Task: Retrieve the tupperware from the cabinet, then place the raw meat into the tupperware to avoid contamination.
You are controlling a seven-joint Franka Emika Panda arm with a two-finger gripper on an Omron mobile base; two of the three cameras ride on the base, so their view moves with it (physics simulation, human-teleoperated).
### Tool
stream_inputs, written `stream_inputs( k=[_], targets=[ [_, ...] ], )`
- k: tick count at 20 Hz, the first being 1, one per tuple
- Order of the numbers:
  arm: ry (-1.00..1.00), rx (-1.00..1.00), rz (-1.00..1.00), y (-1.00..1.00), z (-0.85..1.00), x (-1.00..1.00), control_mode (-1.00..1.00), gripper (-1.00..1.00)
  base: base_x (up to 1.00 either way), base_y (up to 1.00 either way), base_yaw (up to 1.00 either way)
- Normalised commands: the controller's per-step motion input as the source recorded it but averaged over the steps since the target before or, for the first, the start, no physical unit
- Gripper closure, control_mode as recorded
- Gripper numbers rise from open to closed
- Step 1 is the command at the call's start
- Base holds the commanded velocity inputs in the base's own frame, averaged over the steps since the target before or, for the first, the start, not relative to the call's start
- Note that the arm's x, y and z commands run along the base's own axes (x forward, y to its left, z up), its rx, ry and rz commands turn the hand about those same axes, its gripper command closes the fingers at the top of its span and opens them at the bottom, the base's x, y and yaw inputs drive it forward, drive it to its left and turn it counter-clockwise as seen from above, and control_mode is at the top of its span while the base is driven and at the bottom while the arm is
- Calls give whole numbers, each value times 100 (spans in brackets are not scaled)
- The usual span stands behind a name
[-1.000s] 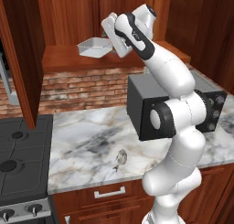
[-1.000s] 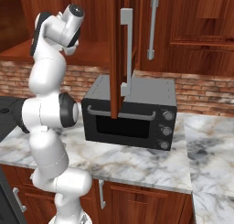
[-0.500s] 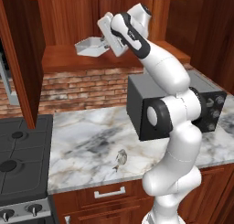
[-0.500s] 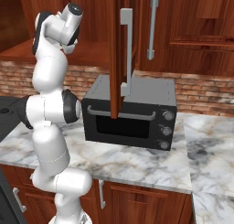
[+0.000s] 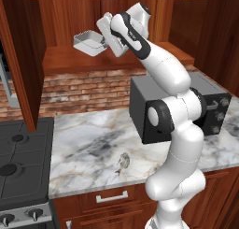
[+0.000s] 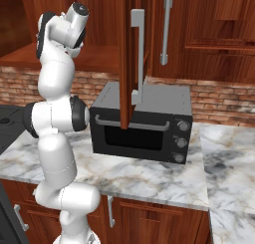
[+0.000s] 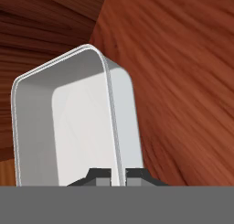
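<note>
Pale grey tupperware [image 5: 88, 42] pinched by its rim in the closed gripper [image 5: 105, 39], lifted clear above the cabinet [image 5: 116, 60] shelf; retrieval step, next it must carry down to the counter [image 5: 88, 148] near the raw meat [image 5: 123, 162].

You see a marble counter [image 5: 88, 144] before a brick wall [image 5: 84, 85], a black stove [image 5: 21, 162] at left, 1 toaster oven [image 6: 144, 123] on it.

Evenly lit rendered views, soft and bright, no glare, faint shadow on the marble counter [image 5: 88, 144], dim cabinet [image 5: 70, 17] interior, sharp focus throughout, slight pixel coarseness, no edge distortion
</note>
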Motion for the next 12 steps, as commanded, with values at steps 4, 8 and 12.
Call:
stream_inputs(
  k=[4,8,12],
  targets=[
    [0,0,0,12,-10,9,-100,100,0,0,0],
    [-4,1,-2,4,-1,7,-100,100,0,0,0],
    [-7,10,-1,0,0,0,-100,100,0,0,0]
  ],
)
